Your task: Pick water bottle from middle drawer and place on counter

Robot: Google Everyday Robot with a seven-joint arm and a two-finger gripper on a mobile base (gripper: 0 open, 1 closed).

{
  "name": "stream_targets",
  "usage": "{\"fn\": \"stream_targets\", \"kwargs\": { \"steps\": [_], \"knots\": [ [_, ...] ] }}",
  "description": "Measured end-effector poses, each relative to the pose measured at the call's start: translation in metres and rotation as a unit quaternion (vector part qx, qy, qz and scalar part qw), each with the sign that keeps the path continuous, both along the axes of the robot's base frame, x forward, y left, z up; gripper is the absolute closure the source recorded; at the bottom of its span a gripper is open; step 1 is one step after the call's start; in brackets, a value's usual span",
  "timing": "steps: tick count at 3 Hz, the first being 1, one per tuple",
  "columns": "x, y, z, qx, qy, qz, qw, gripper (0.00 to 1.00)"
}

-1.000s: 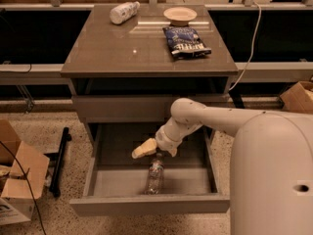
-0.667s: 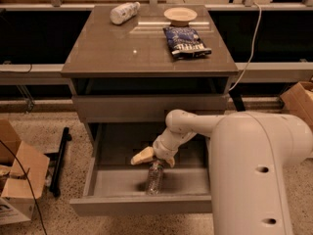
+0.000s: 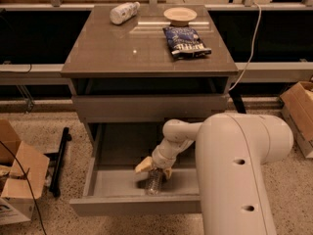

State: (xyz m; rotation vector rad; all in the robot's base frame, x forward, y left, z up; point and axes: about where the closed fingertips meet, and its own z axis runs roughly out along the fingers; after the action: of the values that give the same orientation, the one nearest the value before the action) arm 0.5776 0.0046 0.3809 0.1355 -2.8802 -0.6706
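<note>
Gripper (image 3: 155, 168) down in the open middle drawer (image 3: 128, 205), straddling the water bottle (image 3: 154, 182)
Nearest: fat white arm link (image 3: 234, 180) fills lower right, reaching left into the drawer; the bottle lies on the grey drawer floor just behind the front wall, near end towards the camera; jaws spread, one yellowish finger (image 3: 143, 164) left of the bottle's far end, the other right of it, can't tell if they touch it; cardboard box (image 3: 17, 180) on the floor at left, another (image 3: 299, 112) at right; the drawer above is closed; on the counter (image 3: 127, 53): dark blue snack bag (image 3: 186, 42), behind it a shallow bowl (image 3: 180, 16), white bottle (image 3: 123, 12) lying at the back left corner
</note>
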Motion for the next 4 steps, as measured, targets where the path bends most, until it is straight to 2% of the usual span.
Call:
{"fn": "stream_targets", "kwargs": {
  "steps": [1,2,3,4],
  "knots": [
    [-0.006,-0.002,-0.001,-0.019,0.006,-0.005,0.9998,0.42],
    [-0.007,-0.004,0.010,-0.033,-0.001,-0.005,0.9995,0.66],
    [-0.010,-0.008,0.030,-0.024,-0.015,-0.003,0.9996,0.87],
    [-0.009,-0.016,0.068,0.002,-0.033,0.011,0.9994,1.00]
  ]
}}
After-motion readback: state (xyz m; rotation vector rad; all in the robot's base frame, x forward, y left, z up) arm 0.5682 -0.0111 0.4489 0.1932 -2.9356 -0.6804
